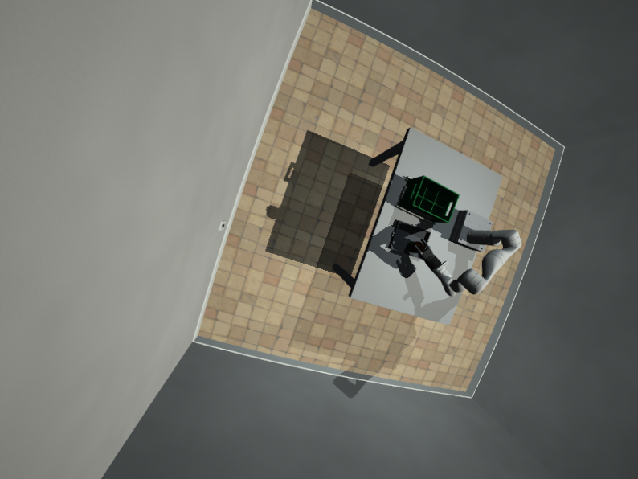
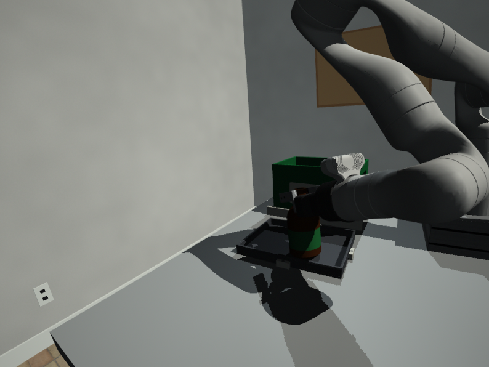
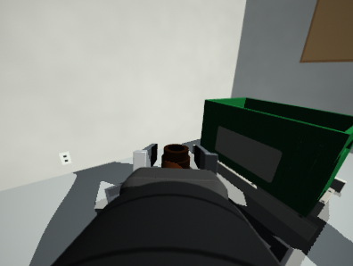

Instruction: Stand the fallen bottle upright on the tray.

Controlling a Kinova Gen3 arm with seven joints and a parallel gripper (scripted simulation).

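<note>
The brown bottle (image 2: 305, 239) (image 3: 176, 157) with a green label stands upright on the dark tray (image 2: 316, 267) (image 1: 404, 234), near its front wall in the exterior view. My gripper (image 2: 290, 198) (image 3: 176, 152) is open around the bottle's neck. The wrist view shows a gap on each side of the neck, between it and the fingers. The tray lies level on the table. The green crate (image 1: 436, 201) (image 2: 283, 177) (image 3: 312, 171) stands level behind the tray, with nothing holding it. The hand hides part of the bottle's neck and shoulder in the exterior view.
The crate's tall wall is close beside the gripper, on the right in the wrist view. The arm reaches in over the tray's right side in the exterior view. The wall is beyond the table's (image 2: 177, 300) far edge. A grey base block (image 1: 476, 224) supports the arm.
</note>
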